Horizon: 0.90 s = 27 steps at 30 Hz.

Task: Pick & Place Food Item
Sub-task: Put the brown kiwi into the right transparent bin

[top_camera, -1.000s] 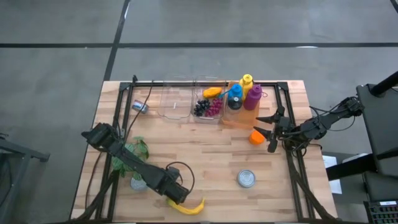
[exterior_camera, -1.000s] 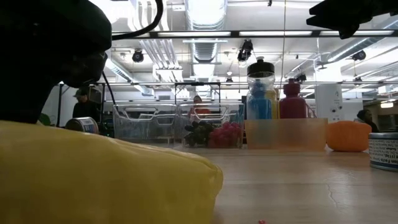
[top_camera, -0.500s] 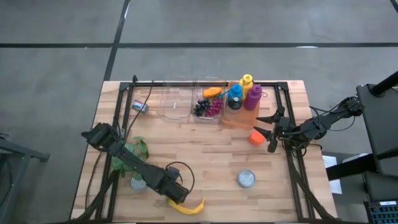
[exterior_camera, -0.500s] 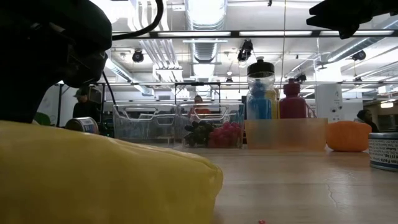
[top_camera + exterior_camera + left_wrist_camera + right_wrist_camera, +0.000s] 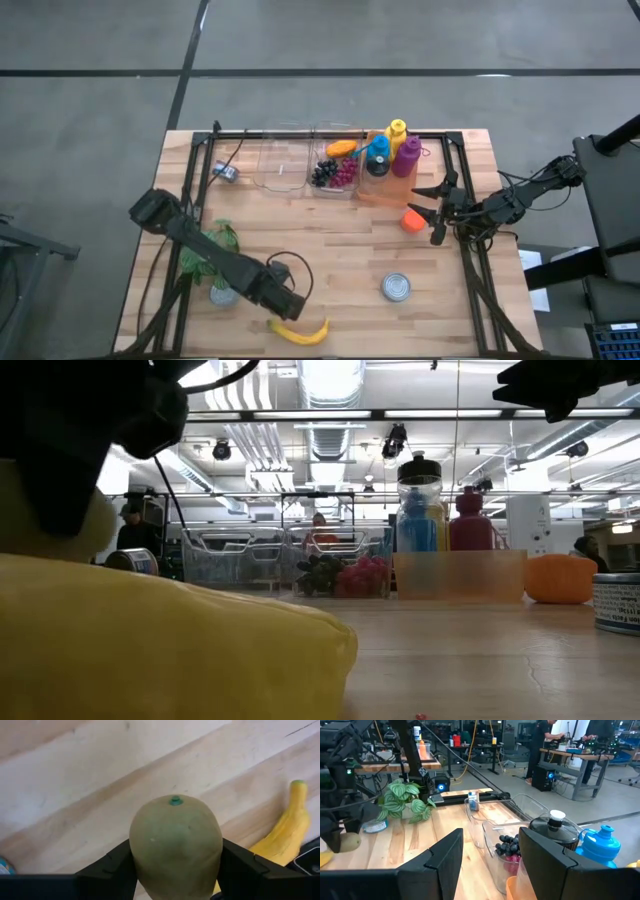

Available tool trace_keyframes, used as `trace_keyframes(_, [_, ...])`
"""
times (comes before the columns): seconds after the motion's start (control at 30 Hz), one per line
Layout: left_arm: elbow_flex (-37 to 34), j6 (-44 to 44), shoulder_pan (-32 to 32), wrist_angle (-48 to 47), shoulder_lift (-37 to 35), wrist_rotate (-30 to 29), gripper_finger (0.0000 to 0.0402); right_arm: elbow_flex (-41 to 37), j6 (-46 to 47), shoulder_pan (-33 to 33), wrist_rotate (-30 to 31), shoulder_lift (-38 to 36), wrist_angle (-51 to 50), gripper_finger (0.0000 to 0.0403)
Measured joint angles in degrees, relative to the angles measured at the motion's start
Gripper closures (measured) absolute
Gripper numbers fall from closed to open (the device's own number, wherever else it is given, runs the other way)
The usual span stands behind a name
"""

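Note:
A round olive-tan fruit [image 5: 175,845] with a small green stem dot sits between the fingers of my left gripper [image 5: 284,299], near the table's front edge; from above the gripper hides it. The right wrist view shows it far off as a tan fruit [image 5: 350,841]. A yellow banana [image 5: 301,331] lies on the wood just nearer than that gripper and fills the low view's foreground [image 5: 150,640]. My right gripper [image 5: 432,211] hovers open at the right edge, beside an orange fruit [image 5: 411,220]. My left gripper pinches the fruit by its two opposite sides [image 5: 134,851], one finger [image 5: 107,867] on each flank. The fingers come steeply from above, pointing down. The stem end [image 5: 175,800] faces up, away from the table, and the fruit looks raised a little off the wood.
Clear bins [image 5: 282,165] at the far edge hold grapes [image 5: 335,174] and a carrot. An orange tray with bottles [image 5: 391,158] stands beside them. A tin can [image 5: 397,288], a leafy plant [image 5: 216,243] and a small can [image 5: 222,171] also stand on the table.
My left gripper has risen and drawn a little away from the banana toward the far edge. In the low view its dark mass has gone up, and the pale fruit now shows beneath it. The banana has stayed put.

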Motion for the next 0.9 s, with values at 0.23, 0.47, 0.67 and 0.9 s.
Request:
trace_keyframes(0.23, [0.1, 6.3, 4.2, -0.1, -2.4, -3.1, 0.0184, 0.0, 0.0, 0.0, 0.0, 0.0, 0.0, 0.0213])
trace_keyframes(0.47, [0.1, 16.6, 9.6, 0.2, -4.2, -7.4, 0.0184, 0.0, 0.1, 0.0, 0.0, 0.0, 0.0, 0.0213])
trace_keyframes(0.67, [1.0, 25.3, 16.3, 0.2, -6.2, -9.4, 0.0183, 0.0, 0.0, 0.0, 0.0, 0.0, 0.0, 0.0213])
trace_keyframes(0.9, [4.9, 34.9, 25.7, -0.6, -6.9, -12.7, 0.0183, 0.0, 0.1, 0.0, 0.0, 0.0, 0.0, 0.0213])
